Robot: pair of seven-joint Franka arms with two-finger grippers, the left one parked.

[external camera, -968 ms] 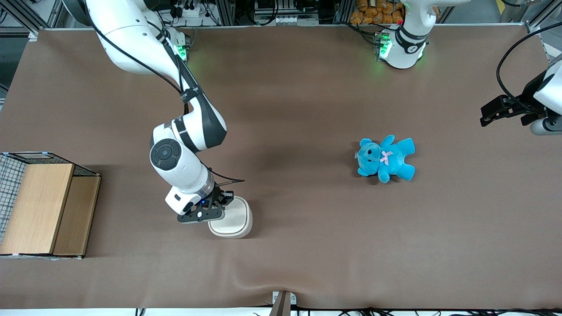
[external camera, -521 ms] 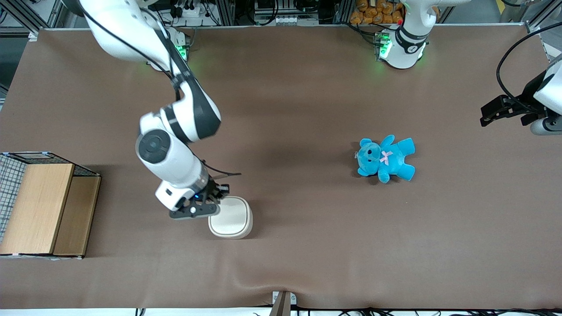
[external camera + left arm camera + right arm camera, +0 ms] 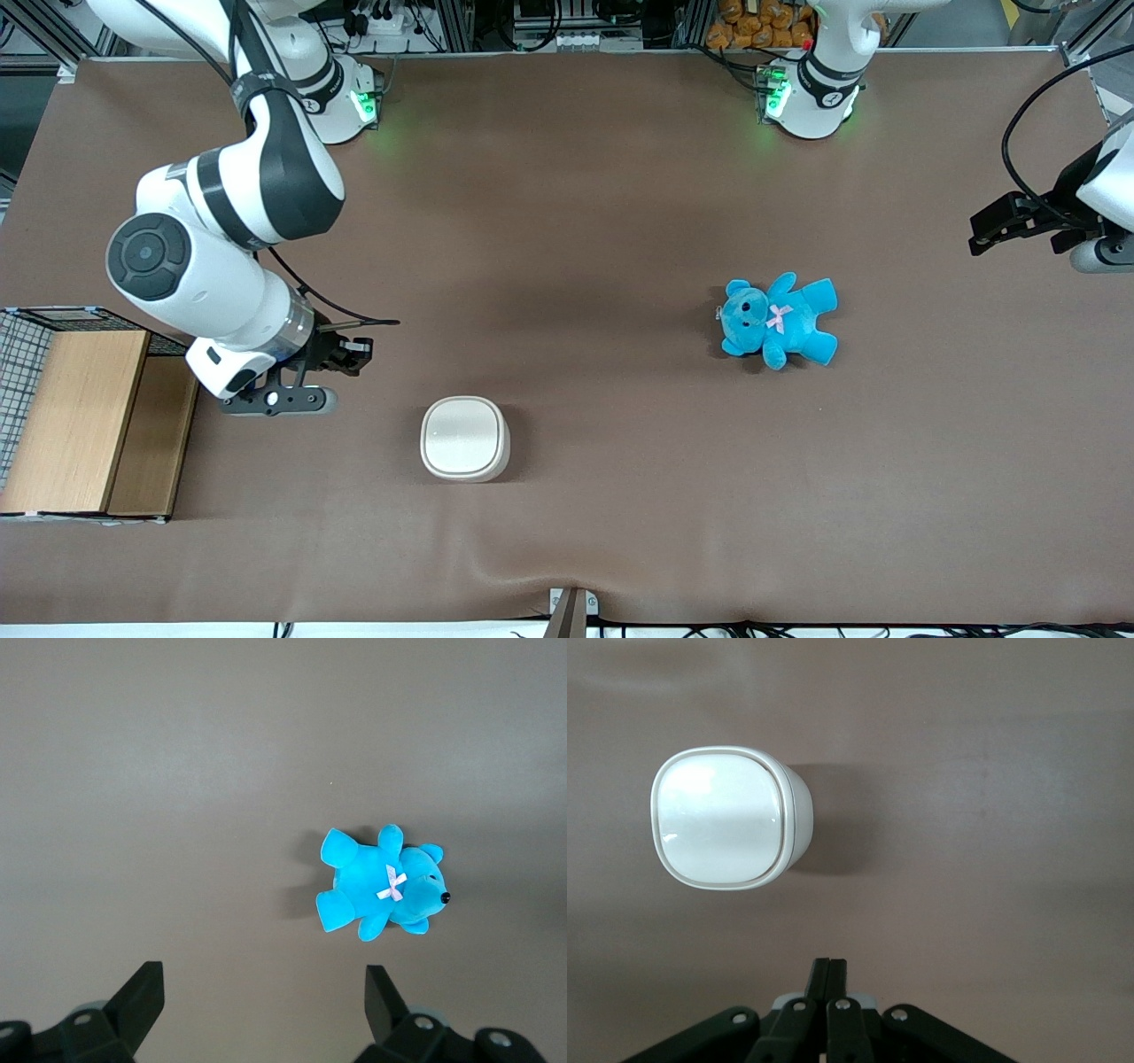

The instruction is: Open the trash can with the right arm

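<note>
Now that the pincer (image 3: 341,354) has backed off toward the surface's working-arm end, clenched and empty, the trash can (image 3: 464,438) sits lid shut, apparently unopened.

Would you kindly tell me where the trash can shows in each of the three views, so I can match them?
Front view: the trash can stands lid shut on the brown table, nearer the camera than the shut gripper.
Right wrist view: the trash can is apart from the gripper.
Left wrist view: not in it; only the blue teddy.
Shared landmark: the brown table.
</note>
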